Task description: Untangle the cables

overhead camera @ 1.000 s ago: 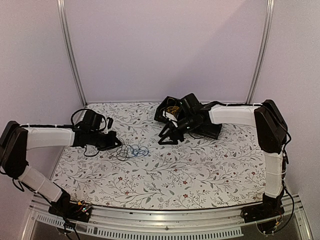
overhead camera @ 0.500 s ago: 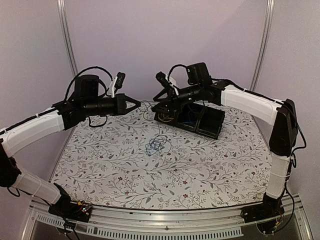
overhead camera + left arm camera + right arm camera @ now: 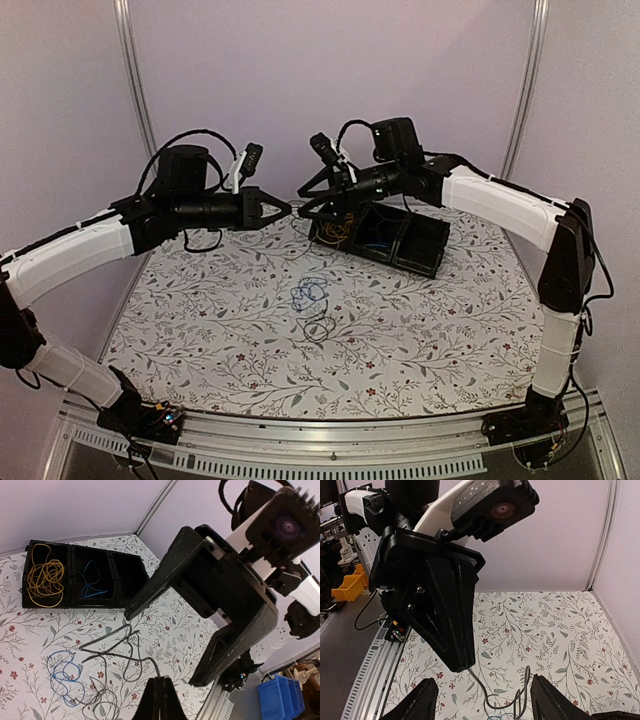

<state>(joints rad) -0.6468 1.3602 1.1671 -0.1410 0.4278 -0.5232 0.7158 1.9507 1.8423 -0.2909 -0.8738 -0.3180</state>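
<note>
My left gripper (image 3: 285, 209) hangs raised over the table's back, shut on one end of a black cable (image 3: 107, 645). That cable runs down to a tangle with a blue cable (image 3: 311, 292) on the flowered cloth, and a black loop (image 3: 318, 330) lies just in front. My right gripper (image 3: 302, 205) faces the left one tip to tip, open, with nothing between its fingers (image 3: 426, 701). The black cable (image 3: 492, 692) passes below them. Behind stands the black tray (image 3: 428, 248) holding a yellow cable (image 3: 45, 577) and a blue cable (image 3: 92, 582).
The tray's third compartment (image 3: 126, 572) holds nothing. Metal frame posts (image 3: 140, 100) rise at the back corners, with walls close on both sides. The table's near edge is a metal rail (image 3: 320, 440). Thick arm cables loop above both wrists.
Both arms have risen from the table surface and now meet tip to tip in the air. The black cable came up with the left gripper, and the tangle has spread toward the front.
</note>
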